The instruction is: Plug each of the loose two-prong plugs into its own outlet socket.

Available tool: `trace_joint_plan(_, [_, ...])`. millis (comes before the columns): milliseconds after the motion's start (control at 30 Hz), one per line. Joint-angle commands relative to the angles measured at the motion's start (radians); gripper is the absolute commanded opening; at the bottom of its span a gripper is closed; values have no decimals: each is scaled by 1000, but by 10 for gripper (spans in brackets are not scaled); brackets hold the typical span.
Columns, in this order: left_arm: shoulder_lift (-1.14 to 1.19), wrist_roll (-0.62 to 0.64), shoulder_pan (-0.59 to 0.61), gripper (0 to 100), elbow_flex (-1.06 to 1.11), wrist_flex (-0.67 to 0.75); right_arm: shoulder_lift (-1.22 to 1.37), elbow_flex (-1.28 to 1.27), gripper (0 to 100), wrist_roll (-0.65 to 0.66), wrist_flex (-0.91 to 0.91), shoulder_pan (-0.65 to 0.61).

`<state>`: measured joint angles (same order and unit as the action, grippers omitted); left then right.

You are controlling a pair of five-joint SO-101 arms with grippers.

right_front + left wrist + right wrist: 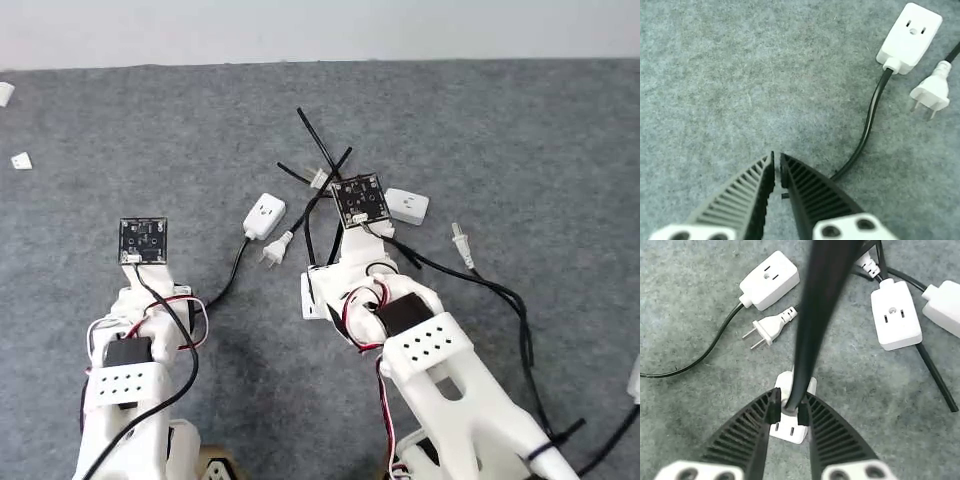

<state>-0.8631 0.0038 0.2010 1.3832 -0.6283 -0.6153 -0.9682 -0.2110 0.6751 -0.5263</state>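
My left gripper (777, 159) is shut on nothing, low over the grey carpet. Beyond it lie a white outlet socket (910, 37) on a black cord (867, 125) and a loose two-prong plug (932, 92). The same socket (264, 215) and plug (277, 250) lie between the two arms. My right gripper (788, 407) is shut on the thick black cord (815, 305) above a small white socket (790, 429) resting on the carpet. Ahead of it are the first socket (769, 281), its neighbouring plug (771, 330) and another socket (895, 315). A second loose plug (462, 243) lies to the right.
Another white socket (407, 205) sits by the right arm's wrist. Black cords (520, 320) loop across the carpet at the right, and more cross behind the right wrist (320, 150). Small white bits (22, 160) lie at the far left edge.
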Motion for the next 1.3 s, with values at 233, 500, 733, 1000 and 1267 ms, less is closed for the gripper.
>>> trace_joint_plan(233, [-26, -11, 8, 13, -8, 28, 5, -9, 8, 48, -38, 10])
trace_joint_plan(500, [-26, -11, 8, 13, -8, 28, 5, -21, 8, 78, -39, 4])
trace_joint_plan(733, [-26, -12, 8, 13, -8, 28, 5, -60, 8, 175, -42, -30])
trace_joint_plan(1000, [-26, -12, 8, 13, -8, 28, 133, -48, 9, 245, -96, -90])
trace_joint_plan(1267, [-28, -12, 26, 13, -8, 28, 334, 118, 9, 264, 47, -113])
